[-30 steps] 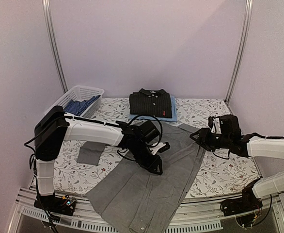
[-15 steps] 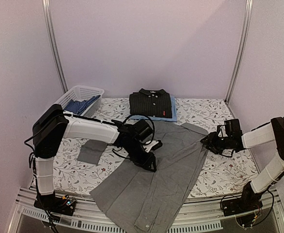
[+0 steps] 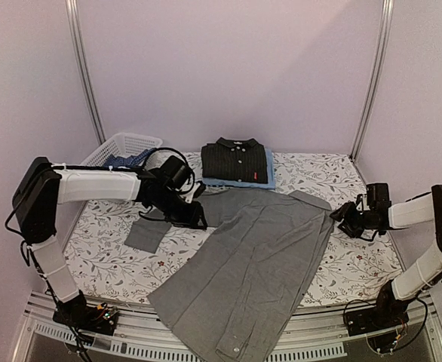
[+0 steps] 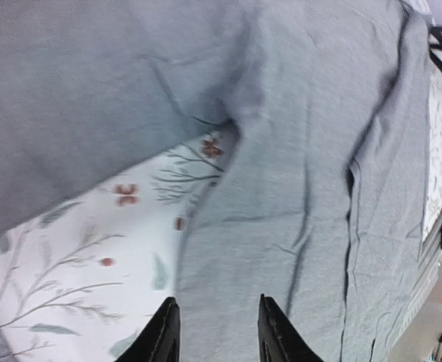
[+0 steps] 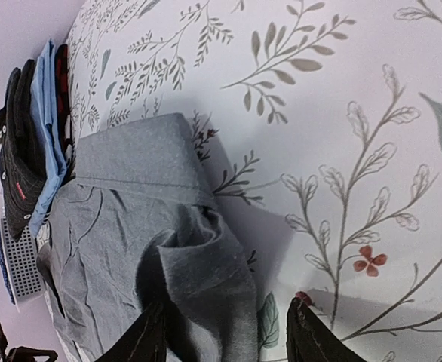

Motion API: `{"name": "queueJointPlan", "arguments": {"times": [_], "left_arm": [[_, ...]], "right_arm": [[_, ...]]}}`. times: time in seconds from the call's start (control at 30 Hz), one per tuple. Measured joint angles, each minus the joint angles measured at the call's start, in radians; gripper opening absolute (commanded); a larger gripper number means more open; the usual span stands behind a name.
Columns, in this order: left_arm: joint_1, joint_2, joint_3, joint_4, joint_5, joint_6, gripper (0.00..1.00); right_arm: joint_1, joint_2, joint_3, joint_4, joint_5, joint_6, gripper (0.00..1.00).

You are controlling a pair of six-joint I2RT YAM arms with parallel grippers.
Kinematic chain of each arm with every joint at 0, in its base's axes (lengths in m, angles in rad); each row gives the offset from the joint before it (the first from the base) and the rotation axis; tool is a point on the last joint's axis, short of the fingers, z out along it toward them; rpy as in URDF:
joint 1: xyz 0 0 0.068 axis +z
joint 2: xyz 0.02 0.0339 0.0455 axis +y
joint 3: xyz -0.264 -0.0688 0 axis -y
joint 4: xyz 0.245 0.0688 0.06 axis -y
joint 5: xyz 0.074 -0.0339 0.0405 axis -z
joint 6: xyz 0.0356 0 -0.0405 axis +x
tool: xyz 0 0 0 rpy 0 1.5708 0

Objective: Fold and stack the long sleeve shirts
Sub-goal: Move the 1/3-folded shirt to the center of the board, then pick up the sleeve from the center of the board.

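The mid-grey shirt [image 3: 259, 256] lies spread out diagonally on the flowered table, its hem hanging over the near edge. My left gripper [image 3: 194, 219] sits at the shirt's upper left edge. In the left wrist view its fingers stand apart, open [image 4: 216, 302], over flat grey cloth [image 4: 296, 151]. My right gripper [image 3: 347, 224] is at the shirt's right corner, open [image 5: 228, 302]. A bunched fold of grey cloth [image 5: 206, 279] rises between its fingers, with a gap at the right one. The black shirt [image 3: 234, 160] lies folded on the light blue shirt [image 3: 271, 164] at the back.
A white lattice basket [image 3: 115, 147] holding blue patterned cloth stands at the back left. The end of the grey shirt's sleeve lies at the left. Metal poles rise at both back corners. The near table edge has a metal rail [image 3: 93, 332].
My left gripper has travelled from the shirt's middle back and left to its upper edge. The right gripper has moved right. The grey shirt now lies wider and flatter.
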State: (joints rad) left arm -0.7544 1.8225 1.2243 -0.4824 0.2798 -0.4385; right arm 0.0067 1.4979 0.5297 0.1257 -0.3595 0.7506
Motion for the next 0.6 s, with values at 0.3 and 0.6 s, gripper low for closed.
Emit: {"name": "queueJointPlan", "arguments": {"times": [0.3, 0.6], "left_arm": [[0.235, -0.177, -0.172, -0.002, -0.195, -0.072, 0.40], [0.271, -0.195, -0.288, -0.018, -0.274, -0.110, 0.48]], "right_arm": [[0.021, -0.040, 0.029, -0.078, -0.011, -0.056, 0.60], [0.249, -0.188, 0.176, -0.147, 0.068, -0.153, 0.66]]}}
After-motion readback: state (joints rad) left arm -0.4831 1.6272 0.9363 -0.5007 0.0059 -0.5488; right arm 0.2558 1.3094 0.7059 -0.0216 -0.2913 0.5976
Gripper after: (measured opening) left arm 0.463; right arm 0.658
